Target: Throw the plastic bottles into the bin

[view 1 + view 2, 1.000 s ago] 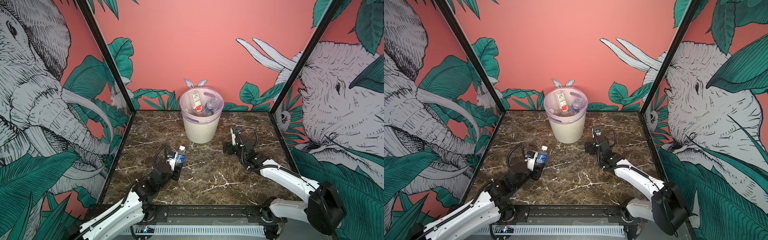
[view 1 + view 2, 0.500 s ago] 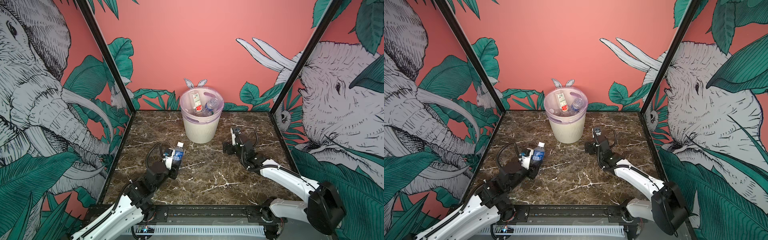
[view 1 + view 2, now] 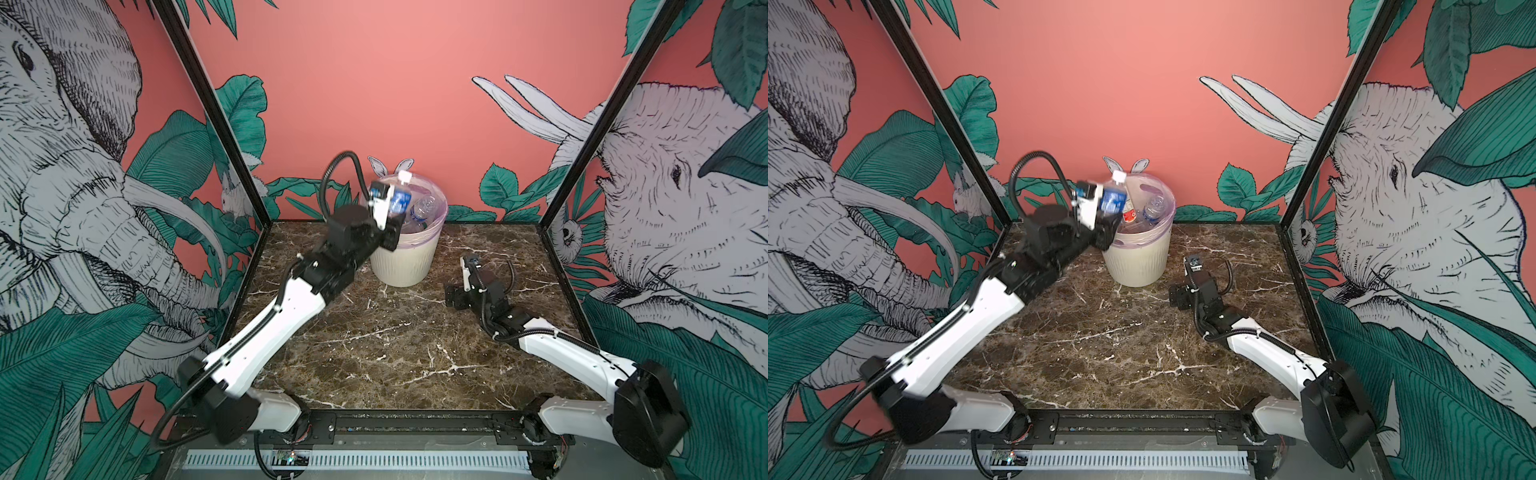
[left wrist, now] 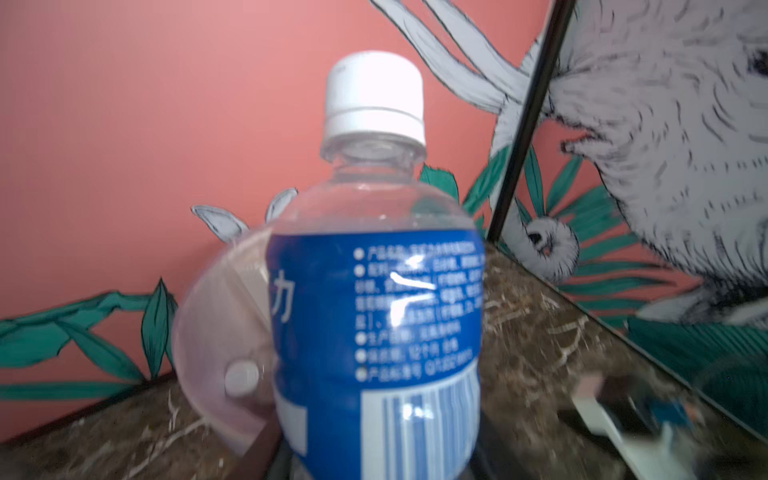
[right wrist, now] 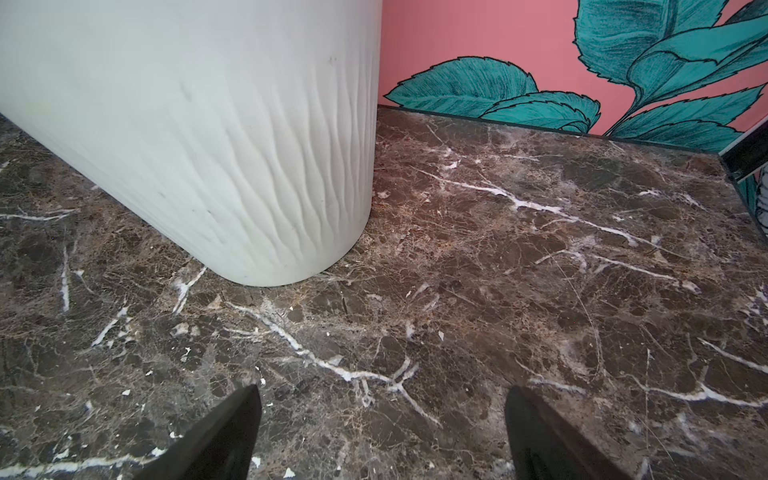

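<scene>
A clear plastic bottle (image 3: 400,201) (image 3: 1113,199) with a white cap and blue label stands upright in my left gripper (image 3: 390,212) (image 3: 1105,212), which is shut on its lower body. It hangs over the left rim of the bin (image 3: 401,266) (image 3: 1136,266). In the left wrist view the bottle (image 4: 374,311) fills the middle and hides the jaws, with the bin's lilac liner (image 4: 216,311) behind it. Other bottles (image 3: 422,208) (image 3: 1152,208) lie inside the bin. My right gripper (image 3: 453,296) (image 5: 382,399) rests open and empty low over the table, right of the bin's ribbed wall (image 5: 208,124).
The brown marble table (image 3: 395,353) is boxed in by patterned walls at the back and both sides, with black corner posts (image 3: 216,112). The bin stands near the back wall, at the middle. The right arm shows blurred in the left wrist view (image 4: 623,415).
My left arm has risen from low over the table's left front and swung back, carrying the bottle up to the bin's rim. The right arm has not moved.
</scene>
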Tool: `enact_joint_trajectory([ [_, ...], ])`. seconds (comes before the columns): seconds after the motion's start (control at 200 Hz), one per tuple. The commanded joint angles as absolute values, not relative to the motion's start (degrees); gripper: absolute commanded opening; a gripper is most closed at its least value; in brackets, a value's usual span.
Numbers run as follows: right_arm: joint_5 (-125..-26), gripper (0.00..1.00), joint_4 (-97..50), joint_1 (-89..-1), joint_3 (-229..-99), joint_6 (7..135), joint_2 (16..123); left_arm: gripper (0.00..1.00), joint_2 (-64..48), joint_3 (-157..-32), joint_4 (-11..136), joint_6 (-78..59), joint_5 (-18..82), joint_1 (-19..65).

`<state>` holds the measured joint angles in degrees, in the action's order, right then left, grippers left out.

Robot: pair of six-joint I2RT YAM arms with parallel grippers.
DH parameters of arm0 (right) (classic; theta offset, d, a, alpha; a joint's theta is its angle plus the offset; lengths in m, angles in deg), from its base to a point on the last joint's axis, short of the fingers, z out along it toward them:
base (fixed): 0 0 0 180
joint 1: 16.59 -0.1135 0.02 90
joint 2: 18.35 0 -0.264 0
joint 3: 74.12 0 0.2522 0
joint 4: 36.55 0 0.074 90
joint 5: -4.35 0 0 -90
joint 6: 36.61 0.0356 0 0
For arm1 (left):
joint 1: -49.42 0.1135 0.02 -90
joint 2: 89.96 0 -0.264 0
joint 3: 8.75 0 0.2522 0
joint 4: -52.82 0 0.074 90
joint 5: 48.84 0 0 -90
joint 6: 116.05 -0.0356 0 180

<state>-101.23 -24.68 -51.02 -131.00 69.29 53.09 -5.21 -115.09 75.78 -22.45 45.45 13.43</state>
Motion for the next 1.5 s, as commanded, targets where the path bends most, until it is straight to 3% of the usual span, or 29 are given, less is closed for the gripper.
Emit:
enact_joint_trajectory([
  [0.0,-101.6,0.94,-25.4,-50.8,-131.8,69.0,52.8,0.66,3.7,-126.2,81.8,-22.7,39.3,17.4],
  [0.06,-102.1,0.94,-25.1,-50.8,-131.8,68.7,52.4,0.83,6.3,-129.3,83.0,-22.8,39.3,18.0],
  [0.08,-102.3,0.94,-25.1,-50.8,-131.8,68.7,52.2,0.97,6.7,-129.4,82.9,-22.8,39.2,18.2],
  [0.1,-102.3,0.94,-25.1,-50.8,-131.8,68.7,52.1,0.99,7.0,-129.4,82.9,-22.7,39.4,18.4],
  [0.75,-102.7,0.96,-24.8,-50.6,-132.2,68.5,53.4,1.00,-9.0,-107.3,74.9,-22.1,45.9,20.4],
  [1.145,-104.6,0.99,-22.1,-47.4,-134.0,69.6,56.0,1.00,-25.0,-85.2,73.0,-13.6,47.9,30.4],
  [1.495,-104.8,0.99,-18.3,-43.3,-136.5,69.3,56.9,0.99,-28.8,-75.7,73.3,-17.6,52.2,34.0],
])
